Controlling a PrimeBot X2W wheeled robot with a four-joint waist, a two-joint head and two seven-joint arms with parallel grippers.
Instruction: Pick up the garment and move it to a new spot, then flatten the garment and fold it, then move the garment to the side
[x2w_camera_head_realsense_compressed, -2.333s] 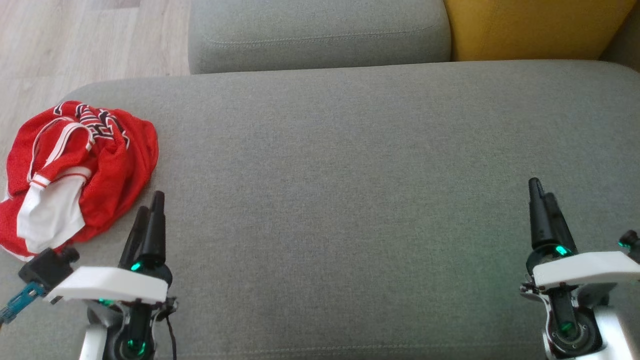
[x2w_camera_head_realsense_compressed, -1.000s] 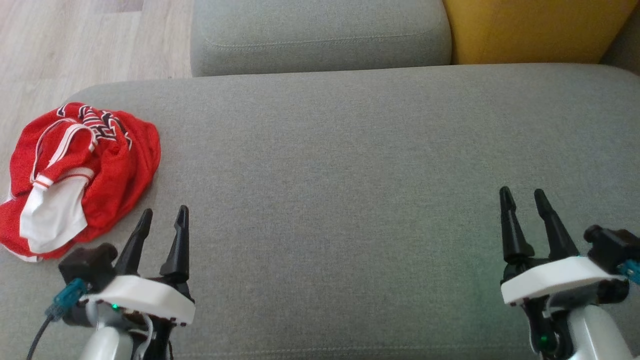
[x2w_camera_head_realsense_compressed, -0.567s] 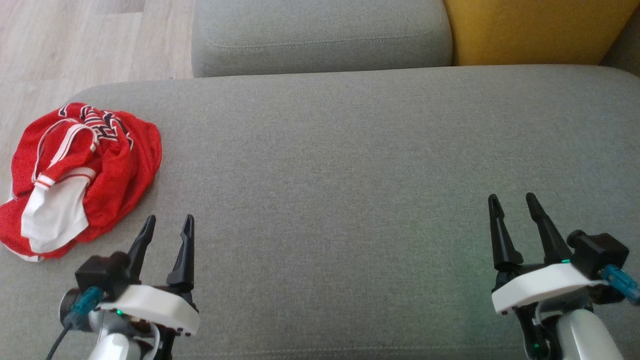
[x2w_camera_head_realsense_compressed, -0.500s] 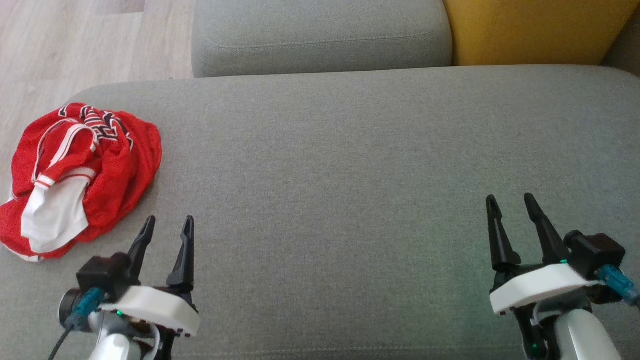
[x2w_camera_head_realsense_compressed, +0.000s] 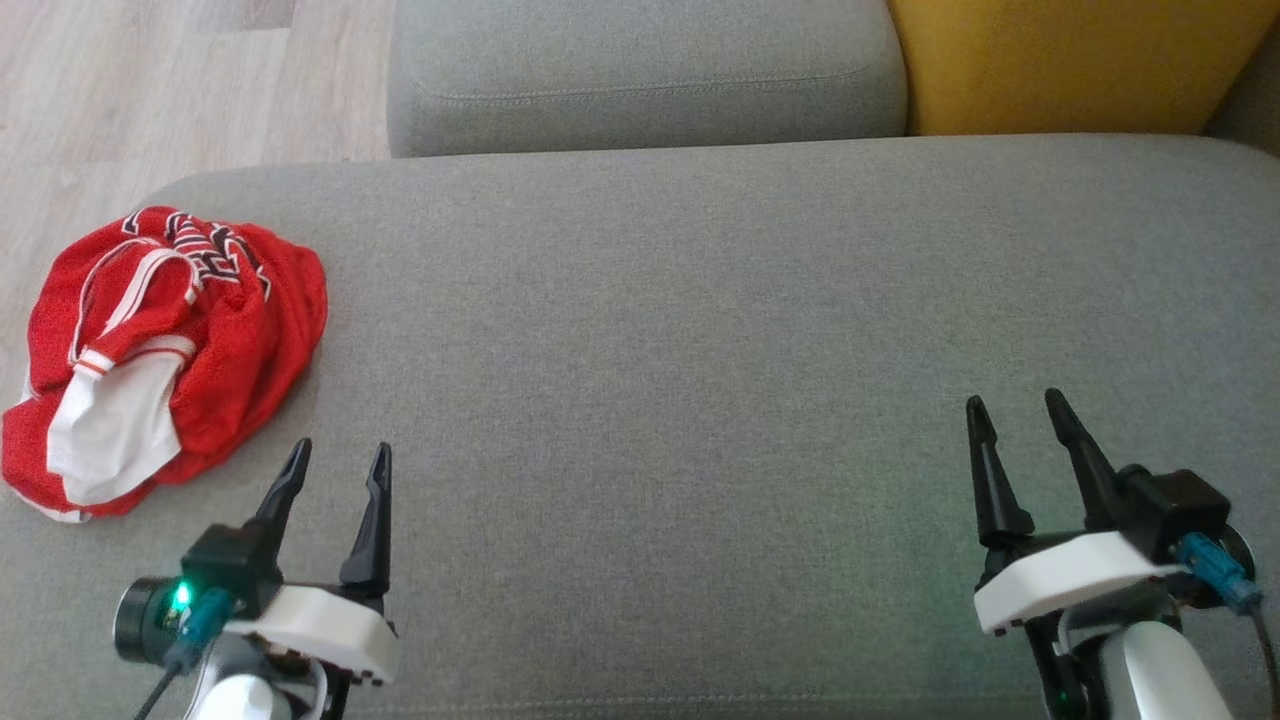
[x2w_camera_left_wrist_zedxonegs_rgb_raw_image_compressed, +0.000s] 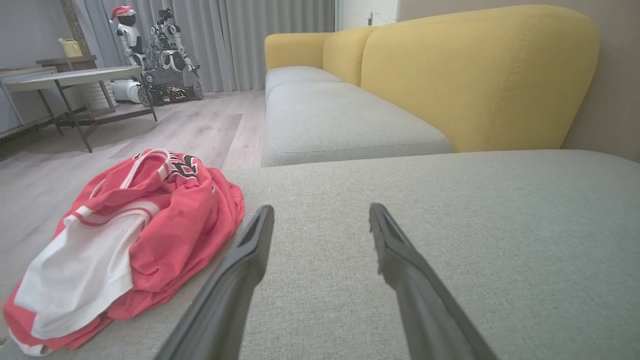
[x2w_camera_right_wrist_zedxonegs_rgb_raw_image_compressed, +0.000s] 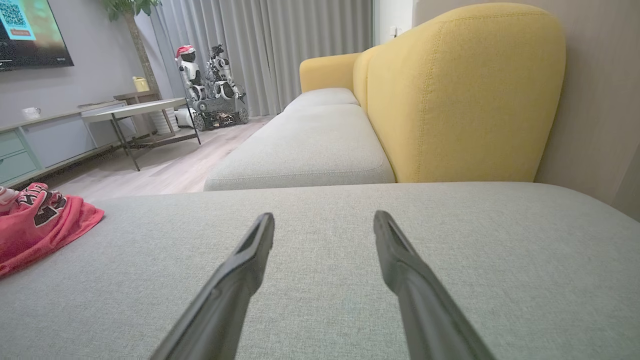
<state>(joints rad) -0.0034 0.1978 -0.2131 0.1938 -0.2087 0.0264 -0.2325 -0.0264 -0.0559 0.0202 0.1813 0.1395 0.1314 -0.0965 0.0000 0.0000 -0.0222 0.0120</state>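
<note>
The garment (x2w_camera_head_realsense_compressed: 165, 350) is a red jersey with white trim and dark lettering, crumpled in a heap at the left end of the grey sofa cushion (x2w_camera_head_realsense_compressed: 700, 350). The same garment (x2w_camera_left_wrist_zedxonegs_rgb_raw_image_compressed: 130, 235) lies left of my fingers in the left wrist view, and the garment (x2w_camera_right_wrist_zedxonegs_rgb_raw_image_compressed: 37, 225) sits at the far left edge of the right wrist view. My left gripper (x2w_camera_head_realsense_compressed: 338, 460) is open and empty, just right of the heap and apart from it. Far across the cushion, my right gripper (x2w_camera_head_realsense_compressed: 1015, 412) also stands open with nothing in it.
A second grey seat cushion (x2w_camera_head_realsense_compressed: 640, 70) lies beyond, with a yellow backrest (x2w_camera_head_realsense_compressed: 1070, 55) at the back right. Wooden floor (x2w_camera_head_realsense_compressed: 150, 90) borders the cushion's left end. A table (x2w_camera_left_wrist_zedxonegs_rgb_raw_image_compressed: 70, 80) and a parked robot (x2w_camera_left_wrist_zedxonegs_rgb_raw_image_compressed: 155, 55) stand far off in the room.
Both grippers stayed open and drew back slightly toward the near edge. The garment has not moved; the camera shifted a little.
</note>
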